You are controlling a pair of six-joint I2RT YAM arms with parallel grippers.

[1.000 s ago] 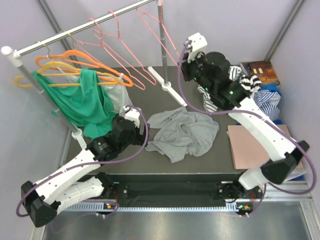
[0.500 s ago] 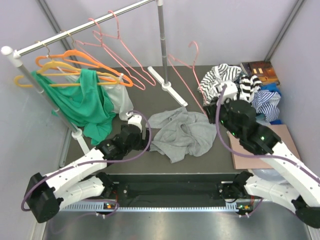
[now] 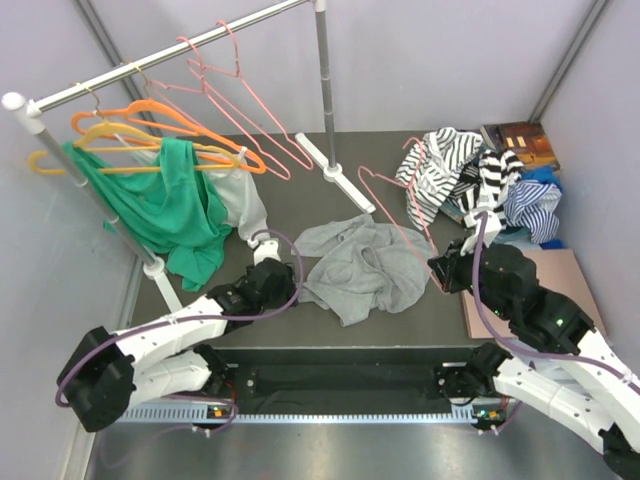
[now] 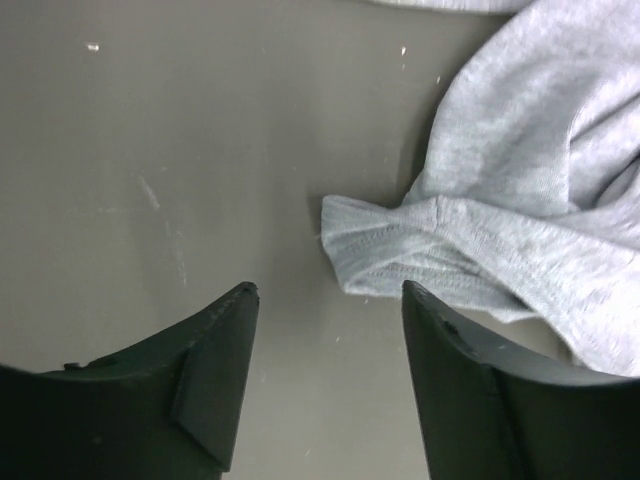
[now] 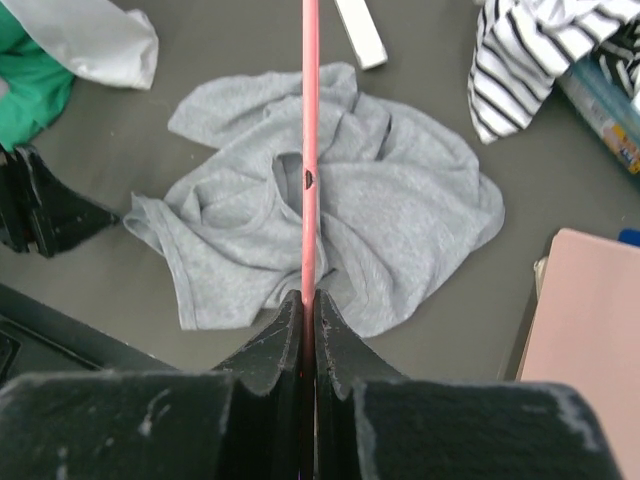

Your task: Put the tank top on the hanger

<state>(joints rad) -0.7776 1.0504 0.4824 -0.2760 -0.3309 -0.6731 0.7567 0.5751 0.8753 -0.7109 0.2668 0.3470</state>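
**Left gripper** (image 4: 330, 300): The jaws stand partly apart and hold nothing. Both black fingertips sit low over the dark grey tabletop (image 4: 150, 150). The plain mid-grey soft knit tank top (image 4: 540, 190) lies crumpled on the tabletop, ahead of the jaws and off to their right in the wrist view. A folded, hemmed edge of it points back toward the gap. This edge lies just ahead of the fingertip on the right of that view and is apart from both fingers.

**Right gripper** (image 5: 308, 300): The jaws are closed tight on the thin pink wire hanger (image 5: 310, 150). One straight run of wire leaves the closed tips and extends directly ahead, crossing over the middle of the tank top. It cannot be told whether the wire touches the cloth.

In the overhead view, the tank top lies between the two grippers. The hanger's hook end points away from the right jaws, just beside a black-and-white striped garment (image 3: 440, 165).
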